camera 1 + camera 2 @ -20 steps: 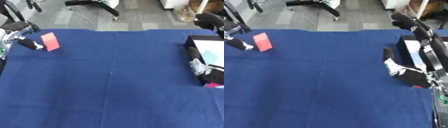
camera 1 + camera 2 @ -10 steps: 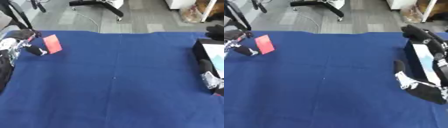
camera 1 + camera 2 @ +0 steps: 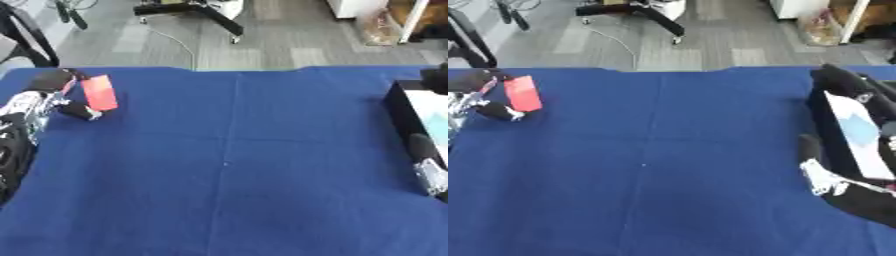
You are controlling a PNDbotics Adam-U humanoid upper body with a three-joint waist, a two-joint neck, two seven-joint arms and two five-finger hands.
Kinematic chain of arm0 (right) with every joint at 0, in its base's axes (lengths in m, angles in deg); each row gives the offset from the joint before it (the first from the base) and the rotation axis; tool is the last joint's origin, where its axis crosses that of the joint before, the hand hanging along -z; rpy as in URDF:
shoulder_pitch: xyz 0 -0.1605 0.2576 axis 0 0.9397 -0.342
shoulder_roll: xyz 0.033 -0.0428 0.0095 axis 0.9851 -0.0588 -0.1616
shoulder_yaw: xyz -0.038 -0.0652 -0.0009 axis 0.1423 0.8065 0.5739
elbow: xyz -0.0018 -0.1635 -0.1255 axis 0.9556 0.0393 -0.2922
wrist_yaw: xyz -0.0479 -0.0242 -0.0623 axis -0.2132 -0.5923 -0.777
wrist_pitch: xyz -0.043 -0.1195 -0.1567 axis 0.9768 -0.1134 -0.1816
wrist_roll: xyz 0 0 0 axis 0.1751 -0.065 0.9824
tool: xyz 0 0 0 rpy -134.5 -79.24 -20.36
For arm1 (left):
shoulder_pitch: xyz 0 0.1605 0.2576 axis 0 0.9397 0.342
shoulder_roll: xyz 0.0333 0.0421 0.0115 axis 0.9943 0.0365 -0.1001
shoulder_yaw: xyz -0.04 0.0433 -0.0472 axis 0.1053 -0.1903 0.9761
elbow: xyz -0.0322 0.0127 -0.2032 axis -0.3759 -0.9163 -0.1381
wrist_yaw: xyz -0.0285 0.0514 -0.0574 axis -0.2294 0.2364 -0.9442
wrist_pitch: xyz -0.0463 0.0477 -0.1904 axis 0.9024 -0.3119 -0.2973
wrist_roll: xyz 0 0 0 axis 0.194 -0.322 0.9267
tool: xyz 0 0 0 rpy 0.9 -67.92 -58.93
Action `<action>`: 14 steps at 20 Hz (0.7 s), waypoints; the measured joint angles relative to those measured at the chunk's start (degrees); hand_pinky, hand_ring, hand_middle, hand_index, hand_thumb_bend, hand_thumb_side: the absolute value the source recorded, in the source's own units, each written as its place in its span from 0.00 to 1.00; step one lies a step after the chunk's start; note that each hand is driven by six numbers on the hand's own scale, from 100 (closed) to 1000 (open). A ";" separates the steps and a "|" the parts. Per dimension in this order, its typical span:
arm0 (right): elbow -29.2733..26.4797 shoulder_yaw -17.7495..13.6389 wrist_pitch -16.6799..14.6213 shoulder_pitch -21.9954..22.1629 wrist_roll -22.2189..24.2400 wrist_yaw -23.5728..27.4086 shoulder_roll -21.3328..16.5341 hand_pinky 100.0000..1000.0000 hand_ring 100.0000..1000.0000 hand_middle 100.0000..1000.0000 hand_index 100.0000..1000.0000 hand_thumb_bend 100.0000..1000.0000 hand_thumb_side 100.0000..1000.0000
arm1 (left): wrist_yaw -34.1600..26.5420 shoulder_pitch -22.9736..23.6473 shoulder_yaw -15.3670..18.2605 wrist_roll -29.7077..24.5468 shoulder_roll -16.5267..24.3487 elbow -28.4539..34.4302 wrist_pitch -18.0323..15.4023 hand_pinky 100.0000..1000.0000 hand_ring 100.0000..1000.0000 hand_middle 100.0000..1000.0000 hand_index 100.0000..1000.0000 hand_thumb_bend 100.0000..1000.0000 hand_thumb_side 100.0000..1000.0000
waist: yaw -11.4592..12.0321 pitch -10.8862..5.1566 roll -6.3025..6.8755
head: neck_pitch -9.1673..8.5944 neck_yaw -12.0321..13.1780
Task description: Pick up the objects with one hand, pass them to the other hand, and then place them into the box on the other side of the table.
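A flat red object (image 3: 99,92) stands upright at the table's far left. My left hand (image 3: 39,100) is shut on it, pinching it between a dark fingertip above and the thumb (image 3: 80,111) below. A black box (image 3: 826,120) stands at the right edge, with a white and light-blue thing (image 3: 855,131) inside. My right hand (image 3: 822,181) is held up beside the box's near end, open, with nothing in it. In the left eye view only its edge shows at the right border.
A blue cloth (image 3: 227,165) covers the whole table. Beyond the far edge lie grey floor, a chair base (image 3: 188,10) and a cable. A black chair frame (image 3: 465,40) stands at the far left corner.
My right hand has stayed about where it was beside the box. The left hand still holds the red object in about the same place. The camera has shifted a little.
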 measured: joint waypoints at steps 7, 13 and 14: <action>0.00 -0.03 -0.02 -0.01 0.19 0.19 0.00 0.82 0.82 0.84 0.97 0.00 0.30 | -2.14 -0.03 0.03 5.65 -0.34 0.34 1.40 0.38 0.29 0.27 0.40 0.22 0.37 | 0.32 0.36 0.00 | 0.00 0.01; 0.00 -0.01 0.10 0.01 0.29 0.20 0.00 0.83 0.83 0.84 0.98 0.00 0.30 | -8.73 1.10 0.15 11.44 -0.39 5.55 0.12 0.32 0.25 0.21 0.35 0.30 0.31 | 3.66 0.27 0.00 | 1.04 -1.11; 0.00 0.02 0.10 0.01 0.28 0.22 0.00 0.83 0.83 0.84 0.98 0.00 0.30 | -10.72 1.89 0.15 11.89 -0.39 7.48 -0.27 0.31 0.25 0.21 0.35 0.31 0.30 | 4.31 0.24 0.00 | 1.40 -1.55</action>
